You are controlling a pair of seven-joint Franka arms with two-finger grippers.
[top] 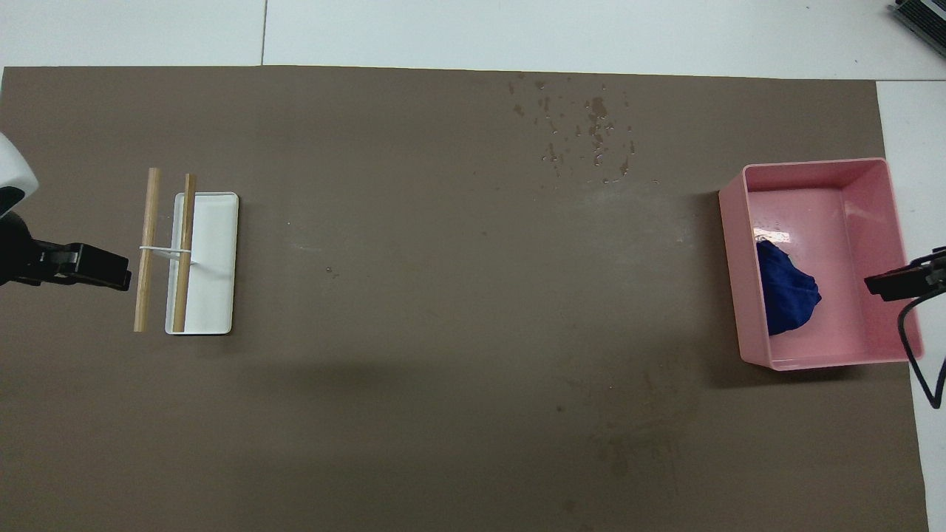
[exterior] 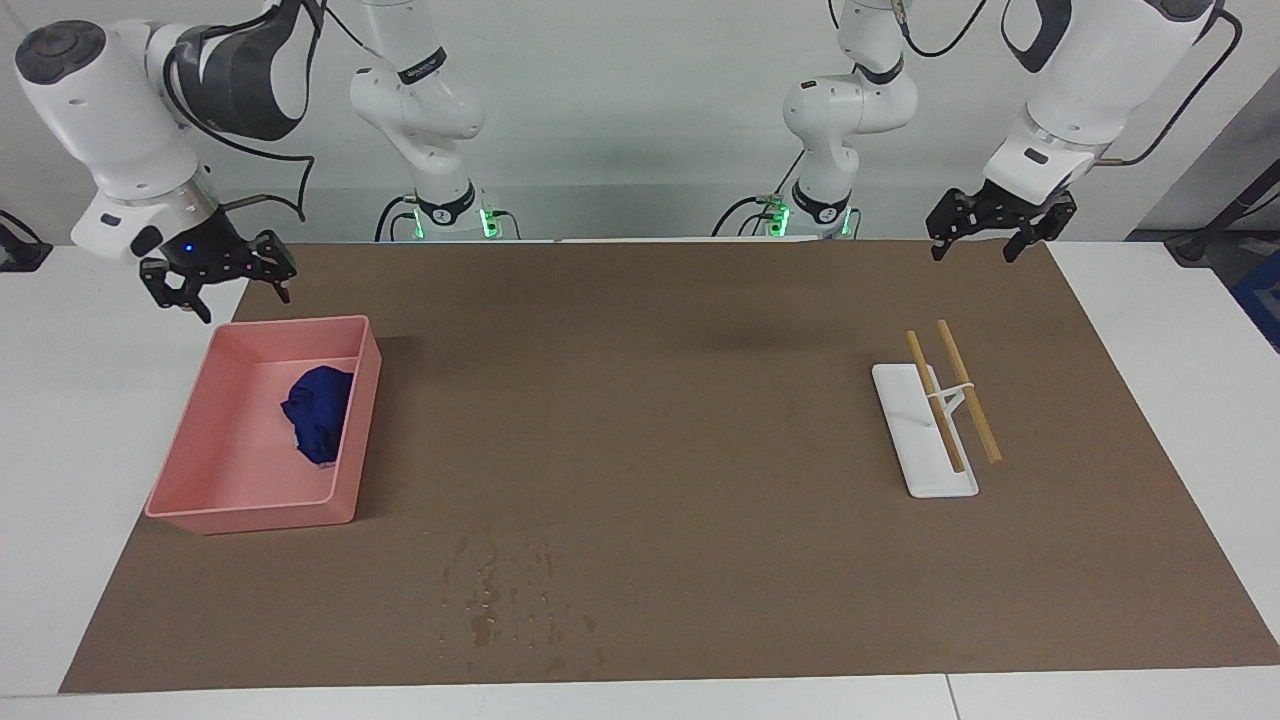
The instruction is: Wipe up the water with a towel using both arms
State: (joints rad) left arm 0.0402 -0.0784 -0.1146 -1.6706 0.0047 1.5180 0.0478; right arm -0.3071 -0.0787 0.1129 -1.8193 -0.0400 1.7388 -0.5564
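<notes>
Facing view: right pincer (exterior: 218, 282) open, empty, raised by the robot-side rim of the pink bin (exterior: 352, 425); blue towel (exterior: 318, 412) bunched inside. Left pincer (exterior: 988, 235) open, empty, waiting over the brown mat (exterior: 680, 420).

Overhead view: water (top: 584, 131) speckling the mat, farther from the robots than the bin. Judged unfinished: droplets left to wipe.

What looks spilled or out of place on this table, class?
Water specks lie unwiped on the brown mat at its edge farthest from the robots, while the blue towel lies crumpled in the pink bin, unheld.
</notes>
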